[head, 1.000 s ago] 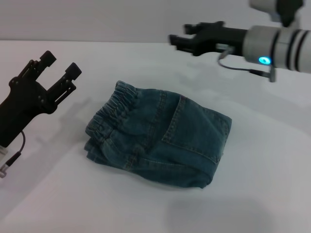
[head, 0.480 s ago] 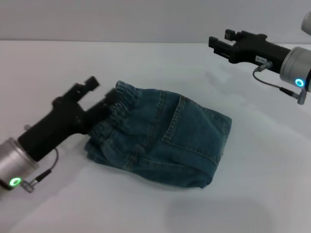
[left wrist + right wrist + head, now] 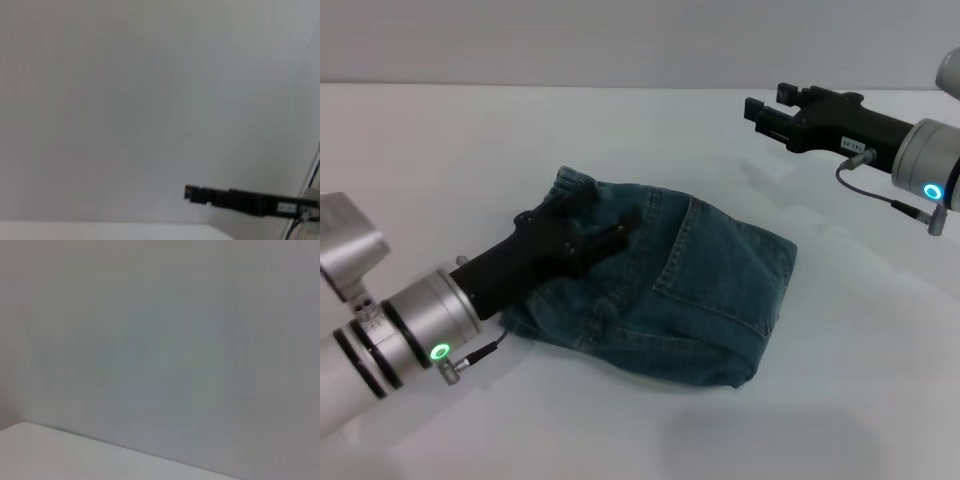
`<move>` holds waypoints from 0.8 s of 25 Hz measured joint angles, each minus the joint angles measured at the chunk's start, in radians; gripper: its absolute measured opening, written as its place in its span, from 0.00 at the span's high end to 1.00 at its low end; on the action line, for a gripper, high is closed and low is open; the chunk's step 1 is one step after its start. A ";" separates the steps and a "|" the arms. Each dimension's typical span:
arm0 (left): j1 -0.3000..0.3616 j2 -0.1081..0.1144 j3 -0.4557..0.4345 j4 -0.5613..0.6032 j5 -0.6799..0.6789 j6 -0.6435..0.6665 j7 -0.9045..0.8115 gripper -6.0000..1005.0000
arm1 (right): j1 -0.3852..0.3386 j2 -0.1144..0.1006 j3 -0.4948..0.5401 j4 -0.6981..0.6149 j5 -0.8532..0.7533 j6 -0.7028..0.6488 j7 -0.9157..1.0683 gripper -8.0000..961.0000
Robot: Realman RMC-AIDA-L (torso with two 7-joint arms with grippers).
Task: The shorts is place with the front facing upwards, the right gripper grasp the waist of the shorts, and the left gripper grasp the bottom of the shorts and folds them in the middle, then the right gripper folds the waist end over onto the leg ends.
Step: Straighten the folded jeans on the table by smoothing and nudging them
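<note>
Shorts [image 3: 660,290] lie folded into a compact denim bundle mid-worktop [image 3: 840,400], back pocket facing up. Left gripper [image 3: 588,238] is down on the ruffled waistband [image 3: 572,185] at the bundle's left edge, black claw lying over the fabric; it is open. Right gripper [image 3: 770,110] hovers well apart from the shorts, over the far right of the worktop, holding nothing, claw parted. It also shows in the left wrist view [image 3: 192,192] against the wall.
</note>
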 joint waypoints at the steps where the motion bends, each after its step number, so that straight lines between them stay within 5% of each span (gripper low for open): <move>1: -0.014 -0.001 0.002 -0.010 0.000 -0.056 0.001 0.19 | -0.002 0.000 -0.001 0.001 0.000 -0.003 0.000 0.45; 20: -0.021 -0.001 -0.041 -0.019 -0.010 -0.273 0.110 0.19 | -0.022 0.001 0.001 -0.004 0.004 -0.099 -0.004 0.46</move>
